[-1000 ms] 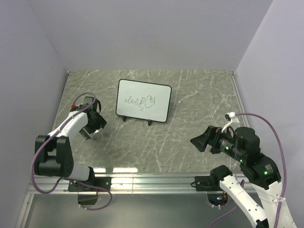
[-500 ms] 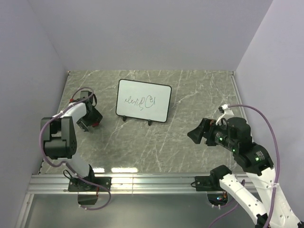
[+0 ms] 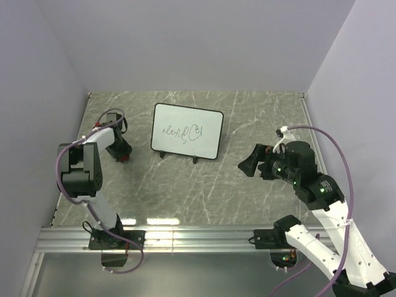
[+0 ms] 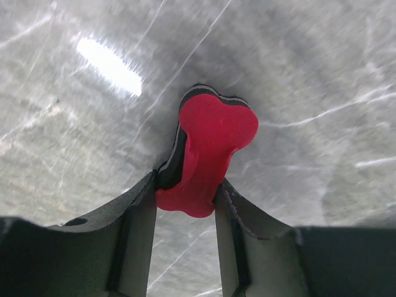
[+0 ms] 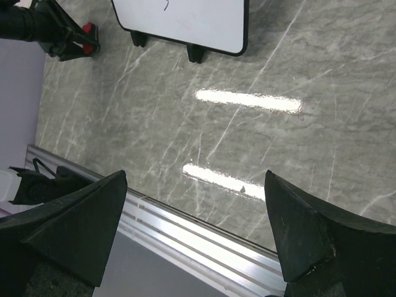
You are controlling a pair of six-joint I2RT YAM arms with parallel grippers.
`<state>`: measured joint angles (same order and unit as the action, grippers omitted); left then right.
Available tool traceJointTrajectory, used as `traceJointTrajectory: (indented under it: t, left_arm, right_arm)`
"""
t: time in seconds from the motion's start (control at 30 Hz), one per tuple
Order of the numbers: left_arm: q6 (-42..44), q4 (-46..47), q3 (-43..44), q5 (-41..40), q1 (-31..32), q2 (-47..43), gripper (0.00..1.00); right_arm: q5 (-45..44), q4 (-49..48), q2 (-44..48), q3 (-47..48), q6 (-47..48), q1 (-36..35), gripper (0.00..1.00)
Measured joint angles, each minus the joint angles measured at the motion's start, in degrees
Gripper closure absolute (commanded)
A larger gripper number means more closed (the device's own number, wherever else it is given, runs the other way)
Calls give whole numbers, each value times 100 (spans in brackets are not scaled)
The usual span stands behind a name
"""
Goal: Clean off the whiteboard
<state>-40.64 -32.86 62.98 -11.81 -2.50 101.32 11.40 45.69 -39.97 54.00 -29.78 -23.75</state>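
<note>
The whiteboard stands upright on two black feet at the back middle of the table, with dark scribbles on its face; its lower part also shows in the right wrist view. A red eraser with a black underside lies on the table left of the board. My left gripper is down at the table, and both fingers press against the eraser's near end. My right gripper hovers open over the right half of the table, its empty jaws pointing left toward the board.
The grey marbled table is walled in by purple panels at the left, back and right. An aluminium rail runs along the near edge, where both arm bases are bolted. A metal strip borders the right side.
My left gripper swung back, came down over the red eraser and shut on it. My right arm moved back and a little left, jaws still open.
</note>
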Motion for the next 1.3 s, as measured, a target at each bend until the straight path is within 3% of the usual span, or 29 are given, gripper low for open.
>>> traceJointTrajectory:
  t: [0.03,0.13,0.37,0.5,0.67,0.83,1.03,1.13,1.3]
  left_arm:
    - [17,13,46,0,0,48,80]
    - [90,28,164,13,0,138,100]
    - [81,44,240,282,13,146,100]
    - [48,-26,243,363,273,-236,100]
    - [-81,-197,540,413,1005,-940,100]
    - [-511,-210,944,505,1939,-1224,100]
    - [-973,-348,1875,422,3353,-763,100]
    - [-1156,-505,2455,313,4006,-380,100]
    - [-1381,-710,2914,129,4542,-55,100]
  right_arm:
    - [-2,-22,-31,0,0,0,2]
    - [-31,-83,-105,0,7,0,2]
    - [-197,-155,-487,118,170,0,0]
    - [-343,-170,-1211,804,334,0,0]
    - [-452,-470,-2448,1775,472,0,1]
    - [-293,-975,-3576,2004,573,142,2]
    - [826,-1759,-4636,1987,476,1095,4]
    - [1532,-2546,-4944,1875,313,1578,5]
    - [2636,-4374,-5259,1187,-291,1873,6]
